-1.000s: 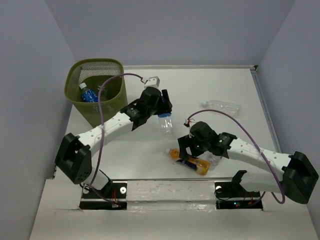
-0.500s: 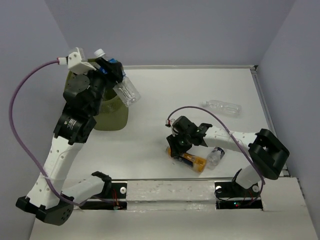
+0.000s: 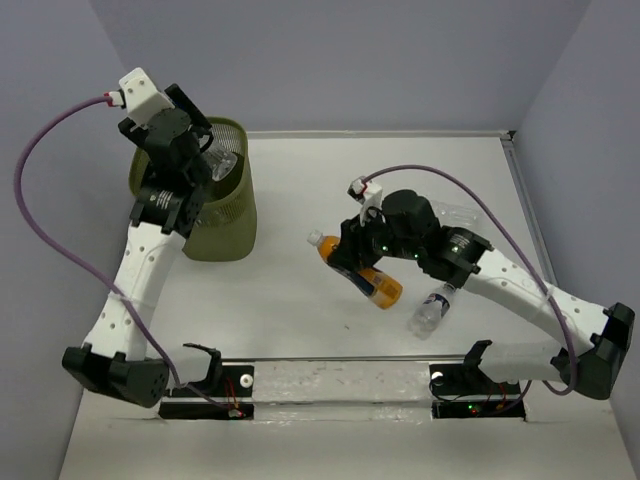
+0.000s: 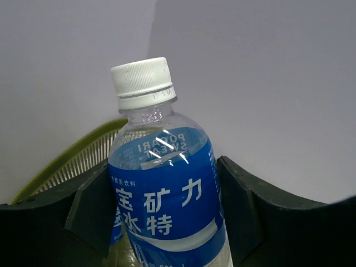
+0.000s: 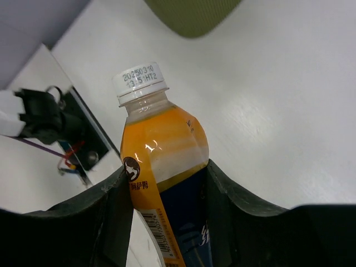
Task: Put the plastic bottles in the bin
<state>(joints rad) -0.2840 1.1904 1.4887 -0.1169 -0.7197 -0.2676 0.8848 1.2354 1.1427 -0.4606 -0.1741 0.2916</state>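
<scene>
My left gripper [image 3: 168, 116] is raised over the olive-green mesh bin [image 3: 232, 222] and is shut on a clear bottle with a blue label and white cap [image 4: 164, 189]. The bin's rim [image 4: 67, 160] shows just behind that bottle. My right gripper [image 3: 356, 262] is shut on the orange-yellow bottle [image 3: 362, 276], which hangs tilted above the table; its white cap [image 5: 139, 82] points away from the fingers [image 5: 114, 217]. A clear bottle [image 3: 431, 309] lies on the table below the right arm. Another clear bottle [image 3: 462, 214] lies farther back, partly hidden by that arm.
Grey walls close in the table at the back and on both sides. The arms' base rail [image 3: 340, 376] runs along the near edge, with a black mount and wiring [image 5: 47, 118] in the right wrist view. A purple cable [image 3: 40, 170] loops left of the left arm.
The left arm has swung its blue-labelled bottle up from the table's middle to over the bin's opening. The right gripper closed on the orange-yellow bottle and lifted it off the table.
</scene>
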